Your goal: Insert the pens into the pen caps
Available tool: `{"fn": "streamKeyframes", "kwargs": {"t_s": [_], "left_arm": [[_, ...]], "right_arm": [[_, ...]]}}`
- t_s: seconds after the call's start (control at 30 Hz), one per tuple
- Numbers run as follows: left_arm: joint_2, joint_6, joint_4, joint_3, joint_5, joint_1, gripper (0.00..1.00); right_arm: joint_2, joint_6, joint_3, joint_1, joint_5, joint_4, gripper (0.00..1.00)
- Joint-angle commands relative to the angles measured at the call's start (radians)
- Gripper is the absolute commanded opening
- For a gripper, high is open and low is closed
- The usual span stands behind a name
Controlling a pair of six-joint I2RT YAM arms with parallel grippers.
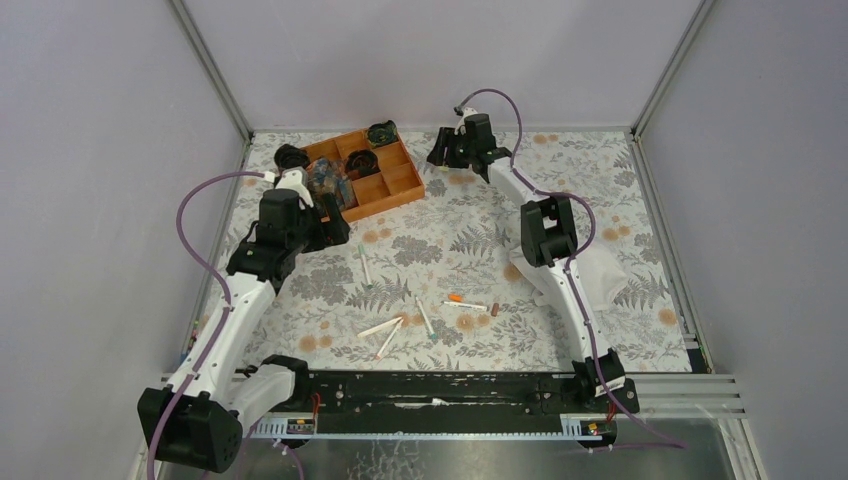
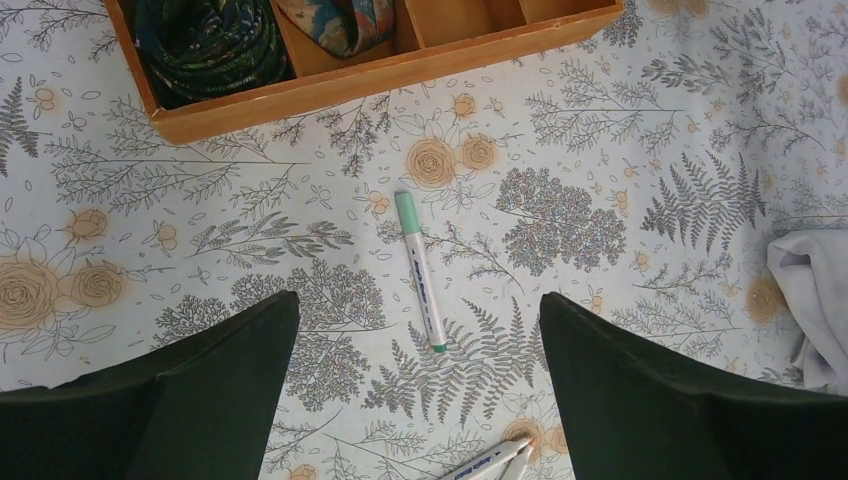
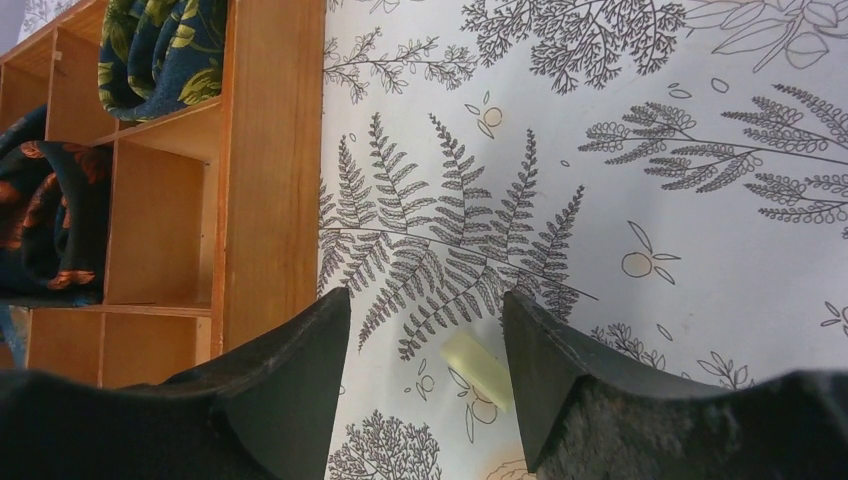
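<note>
It's a lab enclosure (grey panels [image 1: 90,150], aluminium frame [image 1: 212,70]).

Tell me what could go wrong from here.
1. The cap lies off-centre under the open right tool; closing could flick it away.
2. The tray is close beside that tool and might get bumped.
3. The pen below the open left tool looks already capped.

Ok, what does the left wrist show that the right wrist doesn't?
Left wrist only: a green-capped pen, more pens at the bottom edge, and a crumpled white sheet at right. Right wrist only: a yellowish cap lying loose. Both: the wooden tray with rolled fabric in it, and the floral tablecloth.
</note>
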Motion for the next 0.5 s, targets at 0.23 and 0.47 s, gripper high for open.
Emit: {"fn": "streamKeyframes", "kwargs": {"t_s": [0.23, 0.47], "left_arm": [[-0.024, 0.021, 0.007, -0.032, -0.009, 0.017, 0.90], [-0.033, 0.011, 0.030, -0.059, 0.013, 0.020, 0.90]], "right_arm": [[-0.024, -0.008, 0.007, -0.014, -0.131, -0.043, 0.63], [-0.143, -0.067, -0.150, -0.013, -0.160, -0.057, 0.61]]}}
